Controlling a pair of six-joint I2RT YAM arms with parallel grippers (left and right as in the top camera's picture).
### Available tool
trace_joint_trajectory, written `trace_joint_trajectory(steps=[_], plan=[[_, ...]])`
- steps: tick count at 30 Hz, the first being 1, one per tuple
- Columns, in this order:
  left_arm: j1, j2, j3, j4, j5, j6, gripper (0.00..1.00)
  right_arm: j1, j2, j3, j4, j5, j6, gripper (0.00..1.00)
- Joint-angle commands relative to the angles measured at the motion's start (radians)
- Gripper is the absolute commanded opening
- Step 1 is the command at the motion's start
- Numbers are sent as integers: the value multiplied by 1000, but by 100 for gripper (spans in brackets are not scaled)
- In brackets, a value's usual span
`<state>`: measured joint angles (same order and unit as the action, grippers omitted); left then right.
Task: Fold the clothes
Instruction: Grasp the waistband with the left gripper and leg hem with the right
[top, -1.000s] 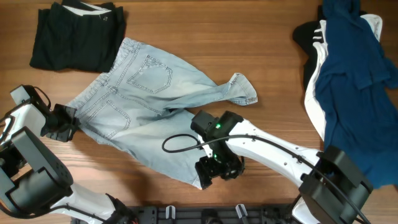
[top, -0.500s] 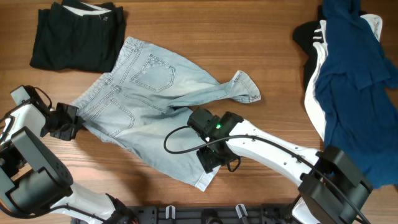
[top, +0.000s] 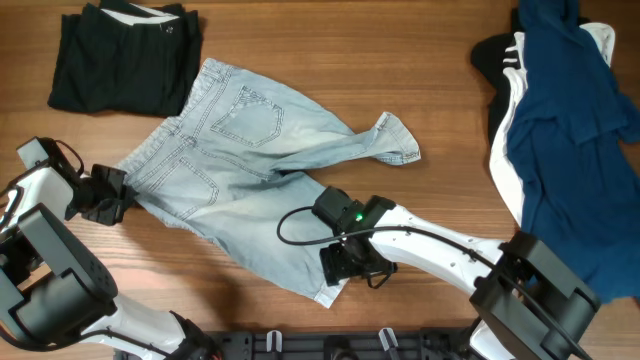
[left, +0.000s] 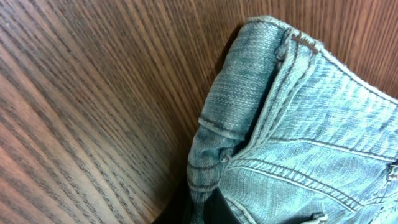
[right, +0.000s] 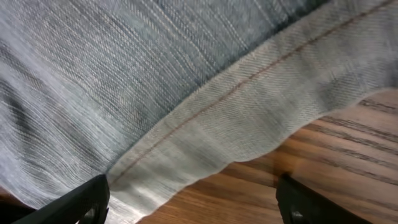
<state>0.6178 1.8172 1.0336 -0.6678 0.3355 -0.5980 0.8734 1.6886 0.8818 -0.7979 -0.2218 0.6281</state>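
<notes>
The jeans lie spread, back pockets up, at the middle-left of the surface; the right jaws, wide open and straddling the leg hem, should probably bite both layers squarely before lifting. The right arm reaches low across, while the left jaws are pinched shut on the waistband

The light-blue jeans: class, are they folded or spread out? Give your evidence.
Spread out, not folded: the jeans lie opened flat, both back pockets showing and the two legs splayed apart, with no layer doubled neatly over another.

Wood table: jeans, black garment, navy pile.
</notes>
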Motion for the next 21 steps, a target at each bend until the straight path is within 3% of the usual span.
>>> trace_joint_trajectory(steps=[1,7,10,15,21], plan=[[0,16,-2,-3,40,-17,4,-3,13,-25,32,-33,54,81],[0,16,-2,-3,42,-16,4,-3,16,-33,46,-11,89,37],[0,16,-2,-3,42,-17,4,-3,16,-33,39,9,112,32],[0,16,-2,-3,43,-16,4,-3,16,-33,35,29,112,4],[-1,10,-2,-10,114,-8,4,-4,8,-10,-19,79,190,4]])
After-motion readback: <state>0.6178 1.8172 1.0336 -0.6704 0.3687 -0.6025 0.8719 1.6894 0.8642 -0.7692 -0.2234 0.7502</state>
